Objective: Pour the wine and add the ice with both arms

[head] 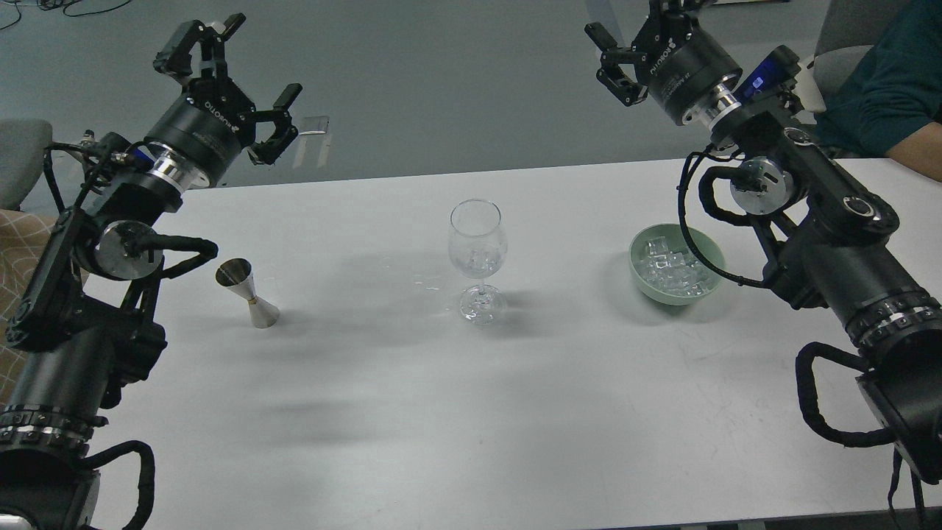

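1. Our left gripper (234, 82) hangs spread wide and empty, well above the steel jigger (247, 293).
2. Our right gripper (617, 57) is raised; it is spread wide.
3. The wine glass (477, 258) seems to hold ice cubes already, no wine visible.
4. More ice (675, 271) fills the green bowl (644, 283); pouring looks undone.

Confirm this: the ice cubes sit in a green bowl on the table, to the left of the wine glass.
Wrong on the side. In the head view the green bowl holding the ice cubes sits on the table to the right of the wine glass, not the left.
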